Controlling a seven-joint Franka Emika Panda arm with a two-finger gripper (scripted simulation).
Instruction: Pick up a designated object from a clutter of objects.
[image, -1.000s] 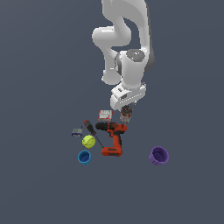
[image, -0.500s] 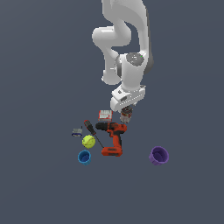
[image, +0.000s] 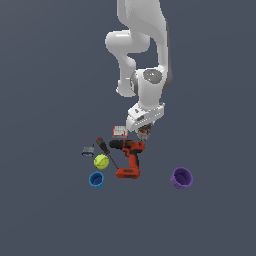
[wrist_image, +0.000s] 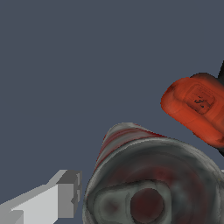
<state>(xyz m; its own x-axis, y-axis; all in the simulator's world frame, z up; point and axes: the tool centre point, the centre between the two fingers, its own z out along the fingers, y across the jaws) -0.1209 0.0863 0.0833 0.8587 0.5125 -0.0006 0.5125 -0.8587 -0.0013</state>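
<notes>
Little has changed since the earlier frame: arm barely lower. Gripper (image: 144, 132) straddles the can (wrist_image: 148, 183), one finger (wrist_image: 48, 199) beside it; contact can't be told. Power drill (image: 130, 156) just beside. Grasp step; next: close, lift straight.

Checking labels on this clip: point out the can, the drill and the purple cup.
can (wrist_image: 151, 183), wrist view, on its pull-tab top.
drill (image: 131, 159), exterior view, on its red handle.
purple cup (image: 181, 178), exterior view, on its outer wall.
</notes>
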